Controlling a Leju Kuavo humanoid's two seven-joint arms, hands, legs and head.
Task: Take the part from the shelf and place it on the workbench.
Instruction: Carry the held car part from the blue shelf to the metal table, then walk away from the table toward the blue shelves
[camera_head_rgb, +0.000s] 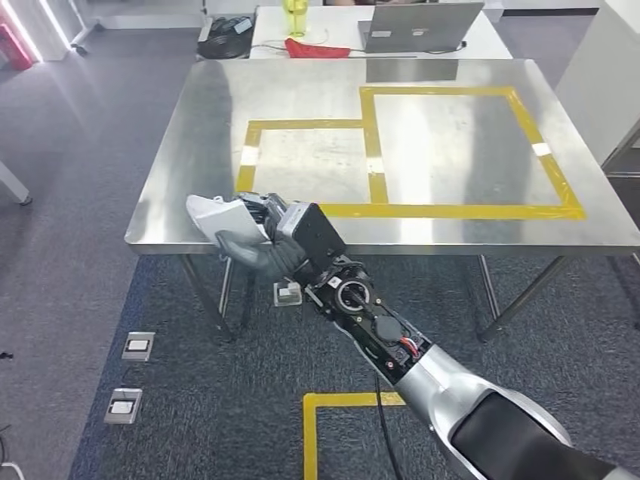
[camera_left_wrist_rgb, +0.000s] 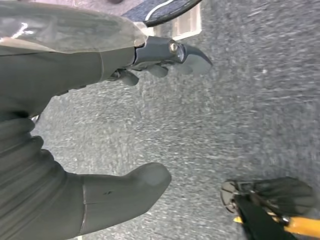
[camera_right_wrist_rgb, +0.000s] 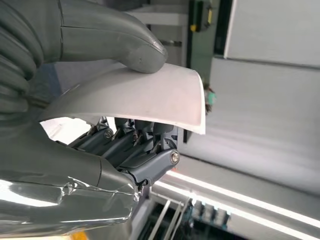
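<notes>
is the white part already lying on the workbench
No, the right hand holds the white part at the edge of the workbench, not released.

Robotics lab or test office. Steel worktop (camera_head_rgb: 226, 130) marked with yellow tape (camera_head_rgb: 453, 211) rectangles; grey carpet (camera_head_rgb: 68, 200) with floor sockets (camera_head_rgb: 138, 345) at 8 o'clock; white desk (camera_head_rgb: 340, 25) at 12 o'clock carrying a laptop (camera_head_rgb: 419, 25).
</notes>
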